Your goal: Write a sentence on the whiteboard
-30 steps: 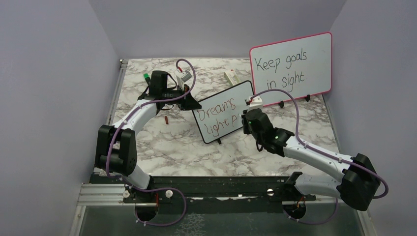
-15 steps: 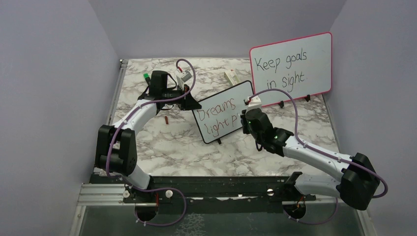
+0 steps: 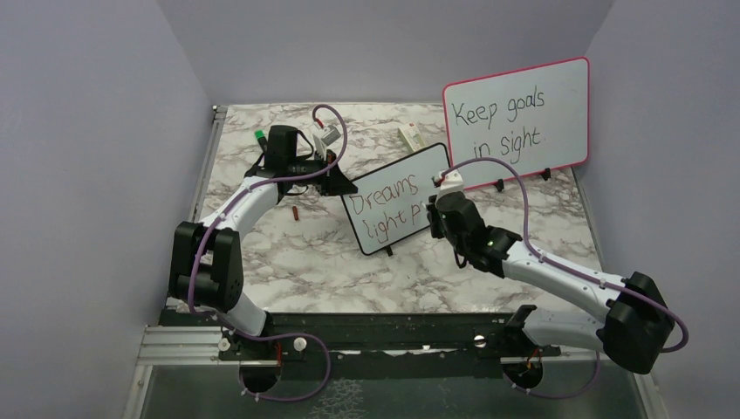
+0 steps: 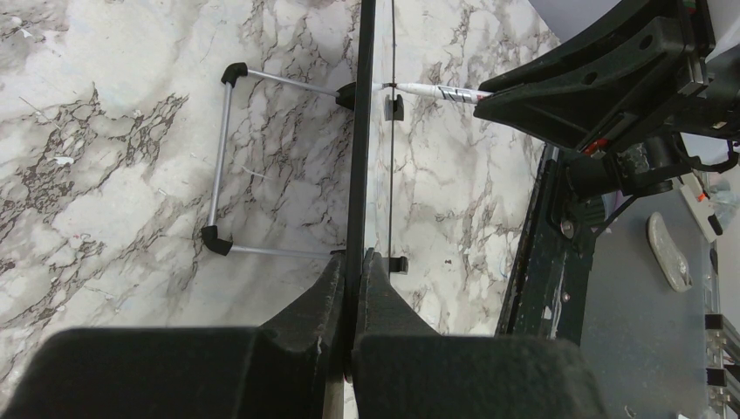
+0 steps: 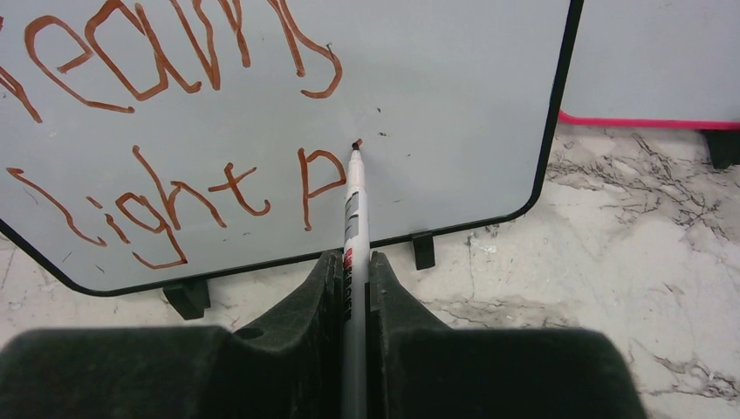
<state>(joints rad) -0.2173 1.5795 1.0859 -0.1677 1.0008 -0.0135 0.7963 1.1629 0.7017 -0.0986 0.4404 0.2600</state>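
My right end effector (image 5: 354,262) is clamped tight on the barrel of a white marker with a dark tip (image 5: 353,201). That tip appears to touch the small black-framed whiteboard (image 5: 462,87) just right of the "p" in the red handwritten sentence (image 5: 174,196), which reads "Dreams" over "light p". The board stands tilted mid-table, and my left end effector (image 4: 353,262) is pinched shut on its frame to brace it.

I judge the next letter to be the "a" of "path". I'd press lightly and make small strokes, since little bare white is left before the rounded right corner. Pushing too hard could rock the board on its little black feet (image 5: 423,251) and wire stand (image 4: 222,166).

Close behind stands the larger pink-framed board with black writing (image 3: 515,109), so my wrist should avoid it. A small red piece (image 3: 295,212) lies on the marbled table (image 3: 305,253) by the left arm, out of the way.
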